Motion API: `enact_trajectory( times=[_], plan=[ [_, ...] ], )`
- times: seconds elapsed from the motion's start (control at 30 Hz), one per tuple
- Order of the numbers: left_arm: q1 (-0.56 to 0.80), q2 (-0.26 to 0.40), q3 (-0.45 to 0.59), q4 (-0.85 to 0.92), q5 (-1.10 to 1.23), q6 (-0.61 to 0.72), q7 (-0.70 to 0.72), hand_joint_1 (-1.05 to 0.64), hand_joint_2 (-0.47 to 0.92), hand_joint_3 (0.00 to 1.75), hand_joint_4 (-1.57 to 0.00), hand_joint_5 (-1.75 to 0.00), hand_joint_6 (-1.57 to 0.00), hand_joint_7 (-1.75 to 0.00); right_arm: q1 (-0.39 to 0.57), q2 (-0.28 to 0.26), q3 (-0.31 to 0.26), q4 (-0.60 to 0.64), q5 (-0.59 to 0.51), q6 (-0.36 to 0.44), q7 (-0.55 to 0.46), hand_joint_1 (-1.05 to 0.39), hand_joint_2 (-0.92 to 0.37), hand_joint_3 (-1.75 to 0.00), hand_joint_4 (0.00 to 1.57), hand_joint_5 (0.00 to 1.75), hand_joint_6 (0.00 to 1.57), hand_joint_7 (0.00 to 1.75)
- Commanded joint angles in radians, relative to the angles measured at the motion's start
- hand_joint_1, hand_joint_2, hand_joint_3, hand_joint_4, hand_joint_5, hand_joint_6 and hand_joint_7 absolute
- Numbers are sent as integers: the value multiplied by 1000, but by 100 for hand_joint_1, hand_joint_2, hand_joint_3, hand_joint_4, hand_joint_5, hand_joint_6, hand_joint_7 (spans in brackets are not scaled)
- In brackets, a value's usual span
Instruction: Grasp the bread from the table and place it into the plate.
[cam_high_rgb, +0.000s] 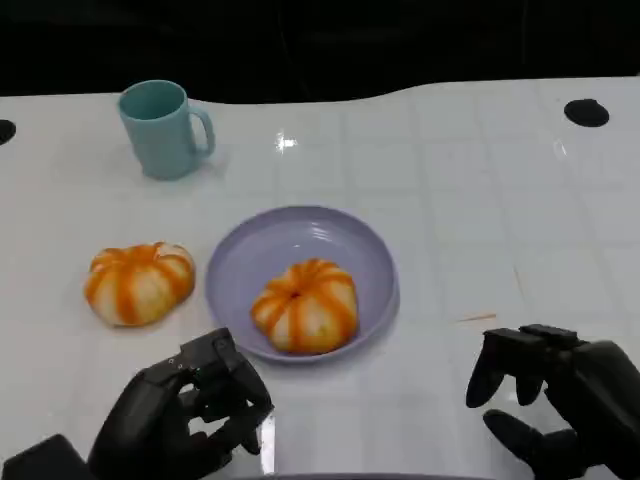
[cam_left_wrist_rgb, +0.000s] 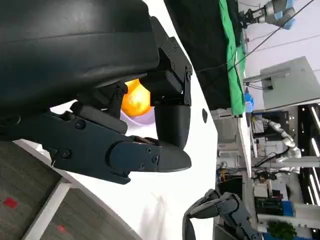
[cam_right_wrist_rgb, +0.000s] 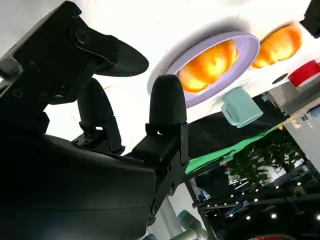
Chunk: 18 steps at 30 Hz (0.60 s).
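An orange-striped bread bun (cam_high_rgb: 306, 305) lies inside the lavender plate (cam_high_rgb: 250, 255) at the table's middle. A second bun of the same look (cam_high_rgb: 139, 282) sits on the table just left of the plate. My left hand (cam_high_rgb: 190, 410) hovers near the front edge, below the plate's left side, fingers curled in with nothing in them. My right hand (cam_high_rgb: 560, 395) is at the front right, fingers apart and empty. The right wrist view shows the plate (cam_right_wrist_rgb: 247, 55), the bun in it (cam_right_wrist_rgb: 210, 65) and the other bun (cam_right_wrist_rgb: 277, 45) beyond my fingers (cam_right_wrist_rgb: 167, 107). The left wrist view glimpses a bun (cam_left_wrist_rgb: 135, 100).
A teal mug (cam_high_rgb: 163, 128) stands at the back left, also seen as the mug (cam_right_wrist_rgb: 241, 107) in the right wrist view. A black round spot (cam_high_rgb: 586, 112) marks the table's back right. The table's far edge meets a dark background.
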Motion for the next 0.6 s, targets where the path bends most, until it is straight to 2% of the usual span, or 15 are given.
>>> enact_trajectory(
  times=[0.03,0.6],
  plan=[
    [4,9,10,11,-16,-17,-13,-52,92,30,-66,-175,-59,-151,-7,-11,0,13,1,-12,-20,-10,-23,-119,72,174,65,148],
    [9,11,12,6,-9,-25,-11,-54,92,30,-66,-175,-60,-151,2,-13,0,-11,14,-1,-8,-9,-24,-116,73,172,68,144]
  ],
)
